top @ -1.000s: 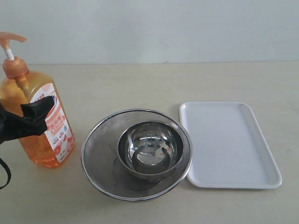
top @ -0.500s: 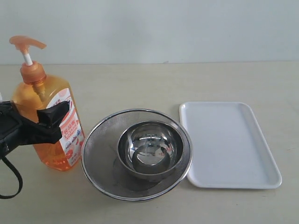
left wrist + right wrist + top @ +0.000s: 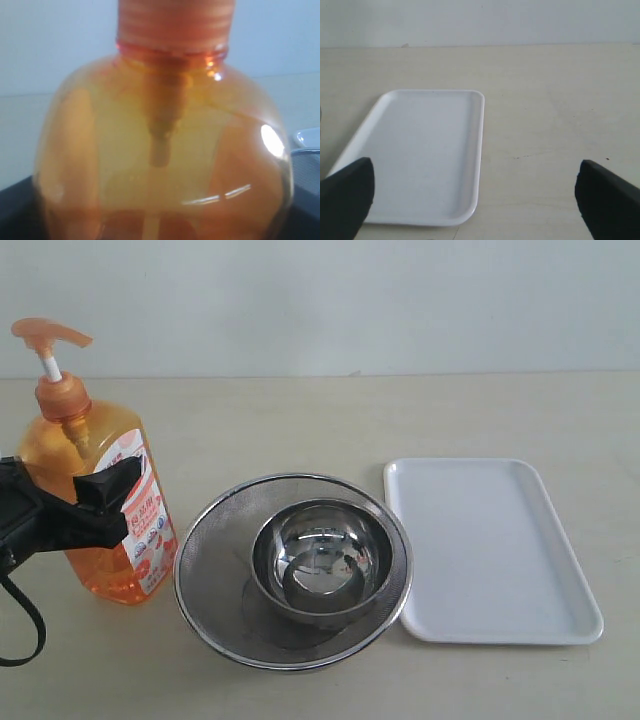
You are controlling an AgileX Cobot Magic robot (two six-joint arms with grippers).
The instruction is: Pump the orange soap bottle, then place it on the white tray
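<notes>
The orange soap bottle [image 3: 95, 455] is nearly upright at the table's left, just left of the strainer, with its pump head [image 3: 48, 336] raised on the white stem. My left gripper [image 3: 100, 502] is shut on the bottle's body; one black finger [image 3: 108, 490] crosses the label. In the left wrist view the orange soap bottle [image 3: 160, 150] fills the frame between the dark fingers [image 3: 15, 207]. The white tray [image 3: 490, 550] lies flat at the right and holds nothing. My right gripper [image 3: 477, 205] hangs open over the table by the white tray [image 3: 420, 150], out of the exterior view.
A round steel mesh strainer [image 3: 205, 530] with a steel bowl [image 3: 320, 560] inside sits between bottle and tray, its rim close to both. Bare beige table lies behind them, up to the pale wall.
My left gripper carried the bottle right, toward the strainer, then eased it back a little left. The strainer, bowl and tray stayed put.
</notes>
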